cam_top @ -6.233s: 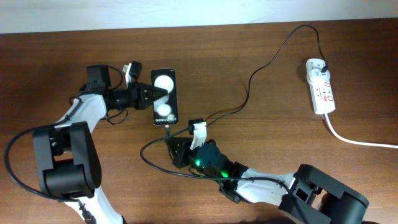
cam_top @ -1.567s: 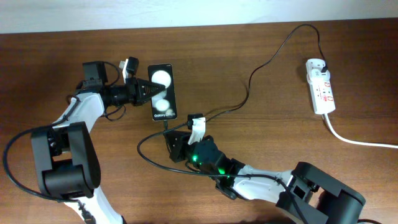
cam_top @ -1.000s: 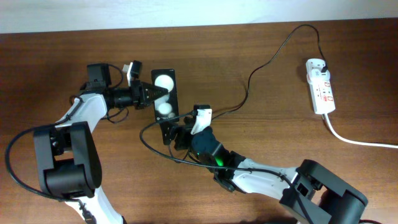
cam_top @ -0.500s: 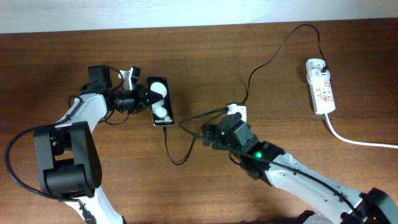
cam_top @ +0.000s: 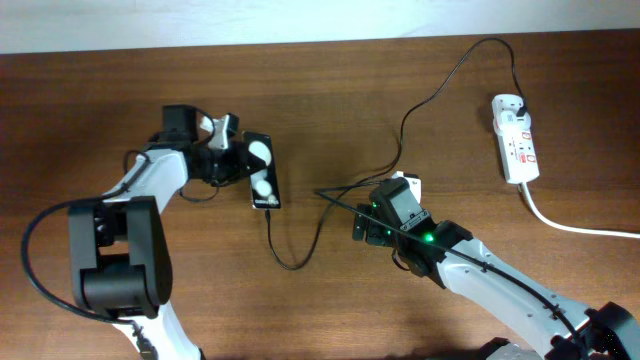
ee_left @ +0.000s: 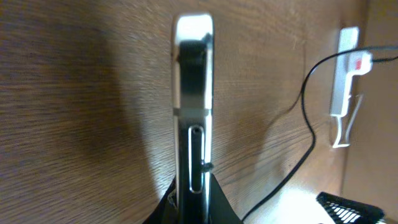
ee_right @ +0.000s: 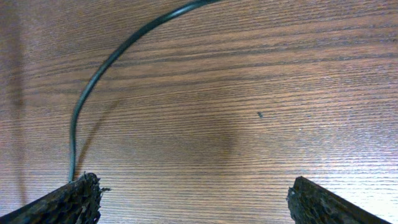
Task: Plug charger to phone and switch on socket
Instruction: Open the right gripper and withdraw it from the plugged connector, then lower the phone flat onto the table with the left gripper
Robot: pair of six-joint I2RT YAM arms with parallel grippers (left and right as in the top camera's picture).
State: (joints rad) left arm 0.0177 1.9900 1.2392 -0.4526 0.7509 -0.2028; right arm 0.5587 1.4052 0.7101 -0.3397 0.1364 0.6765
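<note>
Overhead first: finds the left gripper (cam_top: 238, 163) clamped on the phone (cam_top: 262, 172), left of the middle of the table (cam_top: 330, 80). Follows the charger (cam_top: 404, 120) from the phone's lower end through a loop toward the near edge, then away to the right and up to the far end of the socket (cam_top: 516, 140). Places the right gripper (cam_top: 368, 222) near the table's middle, beside the charger's slack, well apart from the socket and carrying nothing. Suggests the plugging step is done or nearly so, though the connector is too small here to confirm as fully seated. Left wrist next: shows the phone (ee_left: 194, 124) turned edge-on and pinched in the left gripper (ee_left: 194, 198), with the charger (ee_left: 306, 118) curving past on the right and the socket (ee_left: 344, 81) in the far corner; hides where the connector meets the phone. Right wrist last: shows the right gripper (ee_right: 199, 202) with jaws spread wide over bare table, only a bend of the charger (ee_right: 84, 93) ahead. Leaves the switch: no telling from any view whether already pressed, so probably still calls for a reach across to the socket.
</note>
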